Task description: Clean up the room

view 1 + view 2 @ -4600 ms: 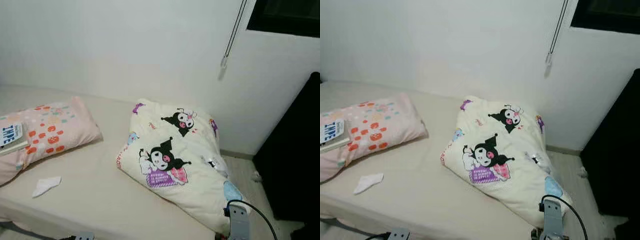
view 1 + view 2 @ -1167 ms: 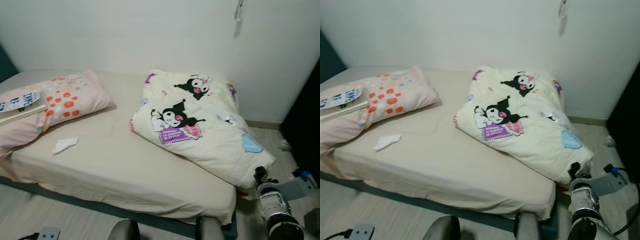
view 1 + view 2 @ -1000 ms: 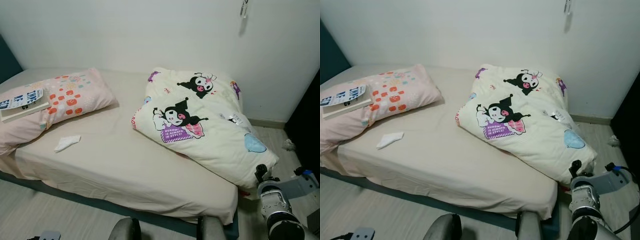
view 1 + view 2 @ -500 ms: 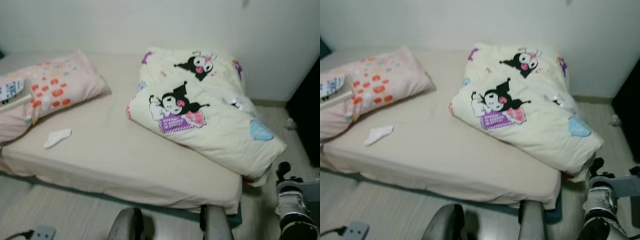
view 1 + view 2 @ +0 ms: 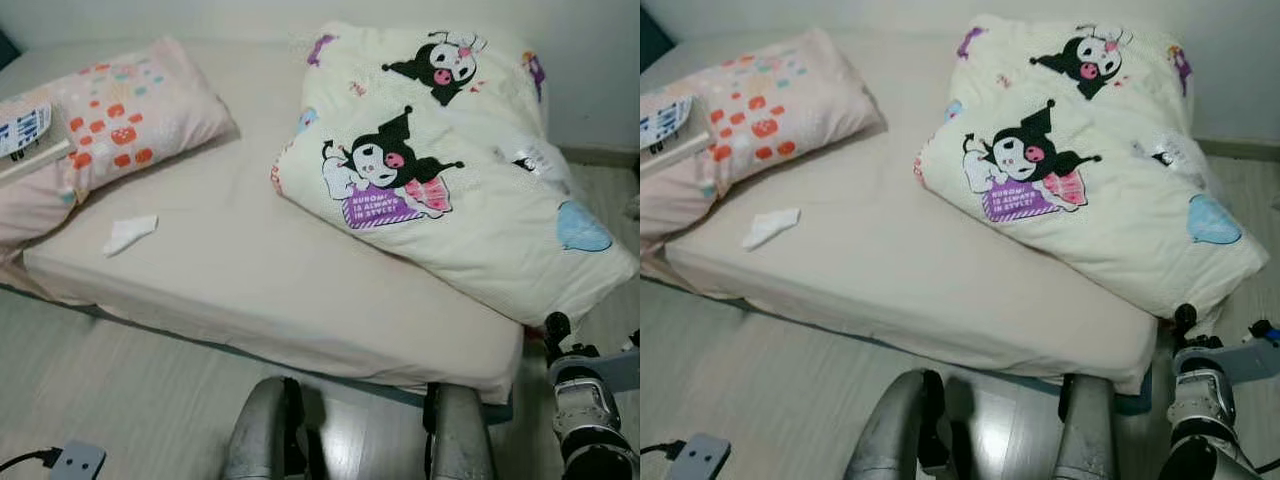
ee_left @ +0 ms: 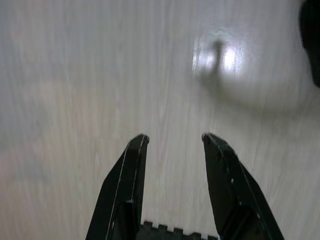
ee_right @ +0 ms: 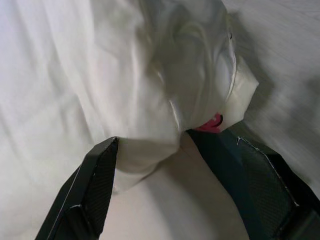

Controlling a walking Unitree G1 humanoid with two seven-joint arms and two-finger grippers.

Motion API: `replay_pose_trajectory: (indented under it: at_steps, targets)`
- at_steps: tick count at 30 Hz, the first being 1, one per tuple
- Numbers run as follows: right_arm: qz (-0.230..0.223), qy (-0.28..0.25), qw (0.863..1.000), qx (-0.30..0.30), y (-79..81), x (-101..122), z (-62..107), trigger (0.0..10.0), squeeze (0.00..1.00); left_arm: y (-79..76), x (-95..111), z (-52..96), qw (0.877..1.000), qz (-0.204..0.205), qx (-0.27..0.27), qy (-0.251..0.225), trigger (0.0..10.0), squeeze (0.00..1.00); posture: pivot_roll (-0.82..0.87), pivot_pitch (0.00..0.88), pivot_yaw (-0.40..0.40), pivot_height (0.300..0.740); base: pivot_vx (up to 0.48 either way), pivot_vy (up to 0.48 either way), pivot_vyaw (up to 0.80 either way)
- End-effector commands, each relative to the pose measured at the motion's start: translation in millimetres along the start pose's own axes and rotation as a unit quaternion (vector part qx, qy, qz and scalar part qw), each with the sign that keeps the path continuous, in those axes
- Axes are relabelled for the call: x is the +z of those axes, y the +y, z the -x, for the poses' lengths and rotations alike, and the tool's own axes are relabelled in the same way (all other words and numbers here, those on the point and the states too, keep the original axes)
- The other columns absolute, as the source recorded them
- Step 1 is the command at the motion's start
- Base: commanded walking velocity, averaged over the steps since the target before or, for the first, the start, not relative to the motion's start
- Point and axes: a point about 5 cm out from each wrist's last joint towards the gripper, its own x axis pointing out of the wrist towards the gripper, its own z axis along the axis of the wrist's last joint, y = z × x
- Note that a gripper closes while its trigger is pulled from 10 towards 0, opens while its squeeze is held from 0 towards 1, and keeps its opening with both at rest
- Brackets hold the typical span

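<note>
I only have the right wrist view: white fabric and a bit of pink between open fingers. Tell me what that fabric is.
Observer: It is the corner of a cream cartoon-print comforter hanging over the bed's end, near the right gripper.
Operator: Report what else lies on the bed.
Observer: A pink dotted pillow sits at the far end with a book on top of it.
Operator: Name any loose item there.
Observer: A small white sock lies on the bare sheet beside the pillow.
Operator: Give me the left gripper's position.
Observer: The left gripper is open over bare pale floor, holding nothing.
</note>
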Motion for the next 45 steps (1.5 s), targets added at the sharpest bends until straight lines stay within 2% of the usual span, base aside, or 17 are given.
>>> replay_pose_trajectory:
  at_steps: [1,11,16,24,29,32,34,41,42,45]
  targets:
    - [-0.015,-0.012,1.0,-0.008,-10.8,0.2,4.7,10.0,0.0,10.5,-18.3,16.3,0.999,-0.006,0.001,0.041,10.0,0.0,0.21,0.442,0.212,0.567,0.0,0.0,0.0]
    - [-0.042,-0.081,0.995,0.025,-4.5,31.1,-1.7,10.0,0.0,13.3,-22.4,27.8,0.999,-0.012,-0.002,0.05,10.0,0.0,0.22,0.457,0.228,0.567,0.0,0.0,0.0]
    - [-0.052,-0.13,0.987,0.078,3.5,50.0,-3.2,10.0,0.0,15.1,-25.6,36.8,0.998,-0.019,-0.006,0.058,10.0,0.0,0.24,0.469,0.241,0.567,0.0,0.0,0.0]
    - [-0.056,-0.141,0.976,0.156,19.3,60.6,-6.1,10.0,0.0,17.2,-26.1,44.2,0.998,-0.022,-0.008,0.063,10.0,0.0,0.25,0.48,0.249,0.567,0.0,0.0,0.0]
    - [-0.051,-0.157,0.964,0.21,34.7,79.8,-10.0,10.0,0.0,19.3,-25.8,55.6,0.997,-0.034,-0.019,0.069,10.0,0.0,0.28,0.483,0.279,0.567,0.0,0.0,0.0]
    - [-0.047,-0.165,0.961,0.216,37.7,85.5,-10.7,10.0,0.0,24.2,-27.2,60.9,0.996,-0.04,-0.018,0.075,10.0,0.0,0.29,0.485,0.293,0.567,0.0,0.0,0.0]
    - [-0.043,-0.179,0.956,0.227,43.6,97.2,-12.2,10.0,0.0,35.1,-30.2,70.9,0.995,-0.049,-0.014,0.088,10.0,0.0,0.29,0.488,0.304,0.567,0.0,0.0,0.0]
    - [-0.04,-0.189,0.952,0.239,50.9,106.4,-13.6,10.0,0.0,42.3,-30.8,76.1,0.994,-0.052,-0.01,0.095,10.0,0.0,0.28,0.491,0.305,0.567,0.0,0.0,0.0]
    - [-0.037,-0.191,0.95,0.246,55.7,110.4,-14.5,0.0,0.0,40.8,-29.0,74.7,0.994,-0.052,-0.01,0.094,10.0,0.0,0.27,0.49,0.304,0.567,0.0,0.0,0.0]
    - [-0.033,-0.193,0.947,0.255,62.1,115.0,-15.7,0.0,0.0,37.4,-26.7,71.2,0.995,-0.05,-0.013,0.091,10.0,0.0,0.27,0.484,0.303,0.567,0.0,0.0,0.0]
